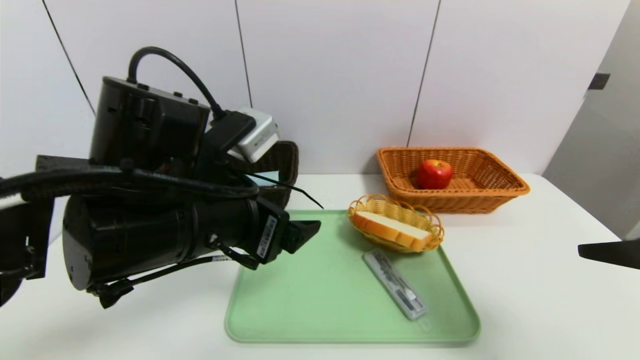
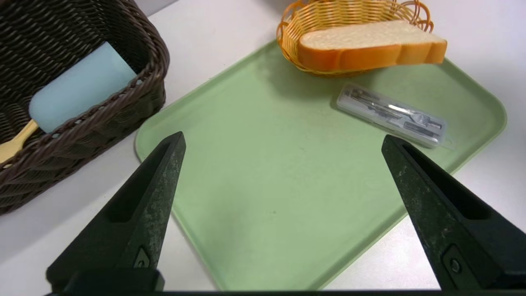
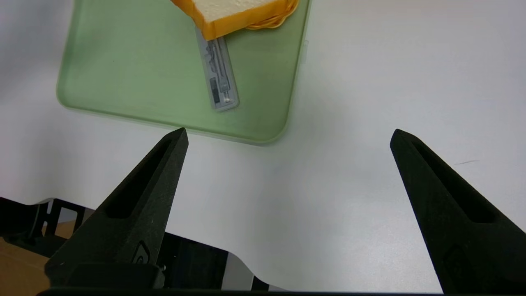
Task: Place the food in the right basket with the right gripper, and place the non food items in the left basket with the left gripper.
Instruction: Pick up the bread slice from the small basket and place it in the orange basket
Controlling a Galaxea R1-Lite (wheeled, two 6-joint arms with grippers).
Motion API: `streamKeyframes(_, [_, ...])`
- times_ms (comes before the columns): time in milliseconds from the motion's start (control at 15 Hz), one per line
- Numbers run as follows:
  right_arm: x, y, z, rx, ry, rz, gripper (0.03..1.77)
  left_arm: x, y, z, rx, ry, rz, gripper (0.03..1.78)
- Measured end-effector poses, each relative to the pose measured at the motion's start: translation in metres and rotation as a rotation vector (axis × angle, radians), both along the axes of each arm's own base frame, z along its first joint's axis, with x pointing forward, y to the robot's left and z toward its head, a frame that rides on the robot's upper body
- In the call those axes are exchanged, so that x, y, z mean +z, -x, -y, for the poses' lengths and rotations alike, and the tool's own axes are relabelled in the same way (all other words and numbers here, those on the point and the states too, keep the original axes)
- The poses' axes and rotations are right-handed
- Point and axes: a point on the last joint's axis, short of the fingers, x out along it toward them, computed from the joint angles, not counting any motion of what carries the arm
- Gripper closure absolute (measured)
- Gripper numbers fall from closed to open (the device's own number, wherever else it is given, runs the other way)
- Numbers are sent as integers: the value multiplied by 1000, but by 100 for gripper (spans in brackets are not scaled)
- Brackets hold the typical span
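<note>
Left pincer [image 2: 283, 142] open, compass case [image 2: 392, 115] near it

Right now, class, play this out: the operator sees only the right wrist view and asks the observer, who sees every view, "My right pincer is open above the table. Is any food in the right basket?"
Observer: Yes, a red apple lies in the orange basket.
Operator: And what is in the left basket?
Observer: The dark brown basket holds a spatula with a light blue head and a wooden handle.
Operator: Is the left pincer carrying anything?
Observer: No, it is open and empty above the green tray.
</note>
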Motion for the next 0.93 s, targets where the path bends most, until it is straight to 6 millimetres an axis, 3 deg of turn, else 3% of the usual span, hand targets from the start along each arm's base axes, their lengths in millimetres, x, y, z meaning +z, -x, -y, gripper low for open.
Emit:
streamKeyframes(467, [-1, -6, -3, 22, 17, -8, 10, -16, -1, 20, -15, -53, -28, 12])
streamKeyframes(933, [-1, -43, -29, 257, 170, 76, 10, -15, 7, 18, -38, -62, -18, 12])
